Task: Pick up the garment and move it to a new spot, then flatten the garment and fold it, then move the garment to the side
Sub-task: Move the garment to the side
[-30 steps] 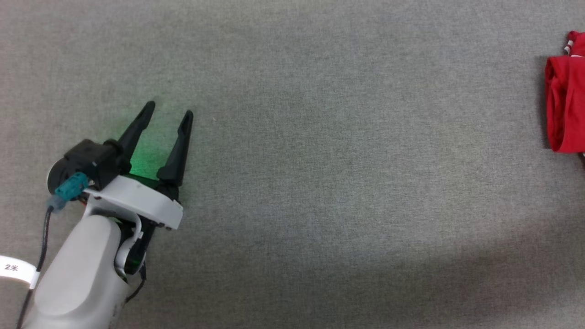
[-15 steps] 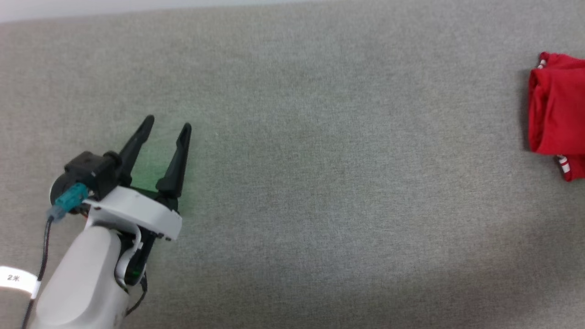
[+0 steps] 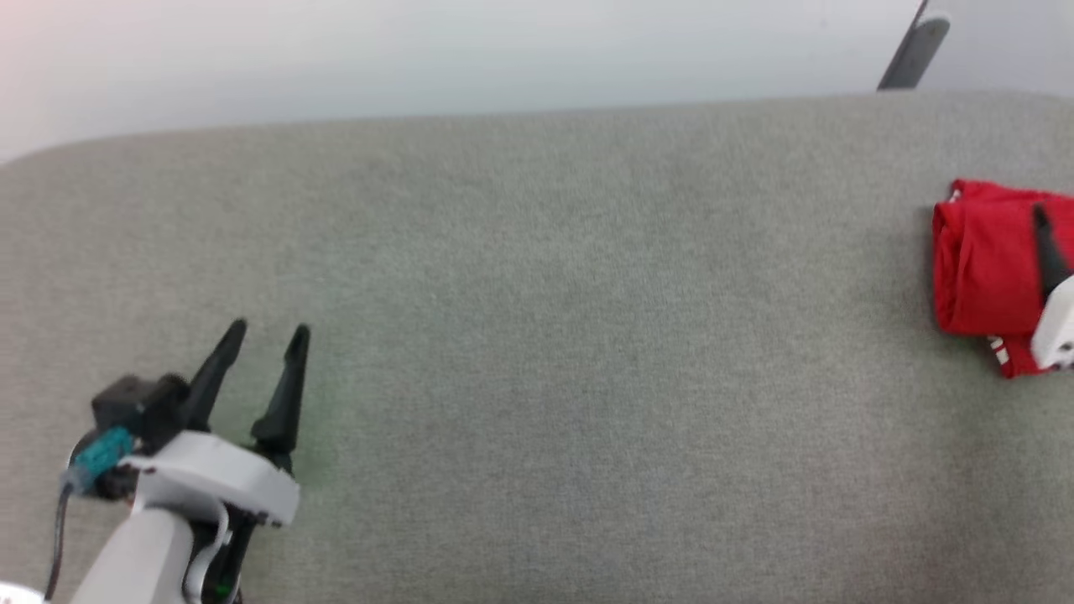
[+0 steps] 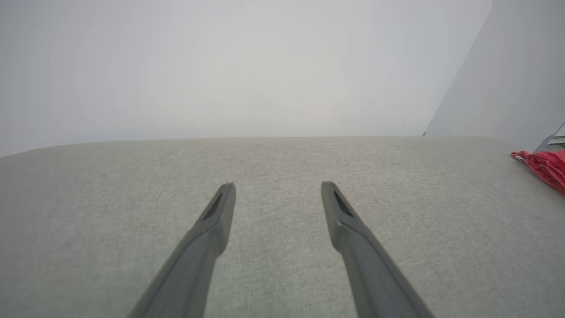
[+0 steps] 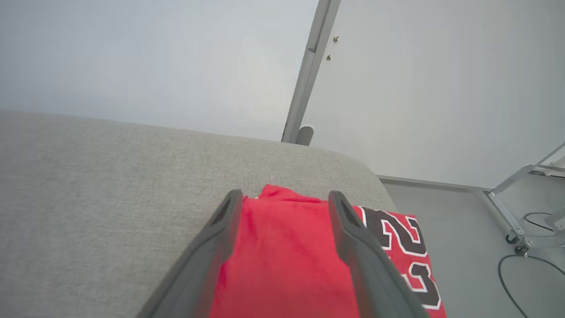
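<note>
The garment (image 3: 982, 260) is a folded red shirt lying flat near the table's right end. Its black-and-white number 23 shows in the right wrist view, where the garment (image 5: 282, 251) lies under my right gripper (image 5: 284, 196). That gripper is open, its two fingers spread over the red cloth with nothing between them. One of its dark fingers (image 3: 1045, 247) shows over the garment at the head view's right edge. My left gripper (image 3: 268, 331) is open and empty far to the left, low over bare table (image 4: 278, 186). The garment (image 4: 545, 165) shows at that view's right edge.
The grey fabric table (image 3: 537, 335) stretches wide between the two grippers. Its far edge meets a white wall. The table's rounded right corner (image 5: 353, 163) is close to the garment. Beyond it are a grey post (image 5: 309, 79), a wheeled frame (image 5: 521, 238) and a cable on the floor.
The head camera has tilted up, so the table's far edge and the wall now show. A finger of my right gripper has come into view over the garment. The left gripper stays open.
</note>
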Tool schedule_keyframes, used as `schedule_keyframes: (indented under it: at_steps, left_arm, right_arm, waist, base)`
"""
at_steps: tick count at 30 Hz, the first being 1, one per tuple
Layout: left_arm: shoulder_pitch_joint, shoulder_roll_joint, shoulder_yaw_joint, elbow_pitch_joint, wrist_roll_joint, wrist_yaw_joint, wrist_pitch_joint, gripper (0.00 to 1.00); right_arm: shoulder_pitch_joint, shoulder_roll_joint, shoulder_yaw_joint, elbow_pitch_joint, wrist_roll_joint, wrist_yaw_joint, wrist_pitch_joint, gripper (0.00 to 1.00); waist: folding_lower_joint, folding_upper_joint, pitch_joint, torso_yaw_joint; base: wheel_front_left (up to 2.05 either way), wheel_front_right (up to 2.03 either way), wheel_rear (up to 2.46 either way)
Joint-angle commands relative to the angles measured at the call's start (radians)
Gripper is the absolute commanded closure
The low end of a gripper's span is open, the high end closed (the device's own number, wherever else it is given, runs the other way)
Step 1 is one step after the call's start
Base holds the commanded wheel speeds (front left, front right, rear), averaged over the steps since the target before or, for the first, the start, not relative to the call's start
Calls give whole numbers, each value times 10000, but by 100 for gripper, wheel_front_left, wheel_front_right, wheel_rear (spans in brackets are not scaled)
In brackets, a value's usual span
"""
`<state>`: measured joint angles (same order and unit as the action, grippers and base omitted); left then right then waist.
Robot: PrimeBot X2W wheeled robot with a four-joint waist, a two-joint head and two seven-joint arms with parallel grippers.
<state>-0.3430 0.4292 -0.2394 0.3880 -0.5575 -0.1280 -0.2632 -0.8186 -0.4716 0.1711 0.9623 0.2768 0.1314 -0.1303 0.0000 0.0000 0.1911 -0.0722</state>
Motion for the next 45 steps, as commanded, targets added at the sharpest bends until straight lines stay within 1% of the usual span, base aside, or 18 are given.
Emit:
schedule_keyframes:
  at_steps: [1,7,10,15,17,25,30,33,38,45]
  left_arm:
    - [240,26,103,-15,-73,-32,-9,0]
    - [1171,143,587,-293,-61,-32,-9,0]
    - [1684,105,906,-454,80,4,-9,0]
    - [2561,-62,1586,-882,232,111,-9,0]
    - [2838,-145,1811,-1035,319,111,-9,0]
    - [3535,-541,2489,-1404,662,85,-9,0]
    - [3728,-750,2675,-1443,865,49,-9,0]
    - [3801,-853,2766,-1456,940,36,-9,0]
    - [3889,-975,2875,-1511,1051,1,-9,0]
    - [3877,-1014,2904,-1560,1111,-33,-9,0]
  right_arm:
    - [260,98,84,-117,90,-17,-195,0]
    - [1398,447,205,-664,321,-17,-994,0]
    - [2038,629,100,-1048,378,-17,-1193,0]
    - [3139,958,-156,-1958,125,-17,-1331,0]
    - [3546,1163,-377,-2377,141,-17,-1334,0]
    - [5311,1831,-1412,-4474,-584,-17,-1343,0]
    - [6378,2442,-1954,-5566,-960,-17,-1345,0]
    - [6892,2784,-2128,-6000,-1130,-17,-1346,0]
    - [7581,3242,-2390,-6451,-1272,-17,-1346,0]
    - [8148,3656,-2578,-6926,-1446,-17,-1345,0]
  waist:
    - [0,0,-659,262]
    - [0,0,-1335,531]
    - [0,0,-1617,672]
    - [0,0,-1930,799]
    - [0,0,-1978,838]
    - [0,0,-2089,1050]
    - [0,0,-2121,1167]
    - [0,0,-2138,1200]
    - [0,0,-2149,1254]
    - [0,0,-2117,1249]
  base:
    - [0,0,0]
    - [0,0,0]
    - [0,0,0]
    - [0,0,0]
    - [0,0,0]
    - [0,0,0]
    - [0,0,0]
    - [0,0,0]
    - [0,0,0]
    - [0,0,0]
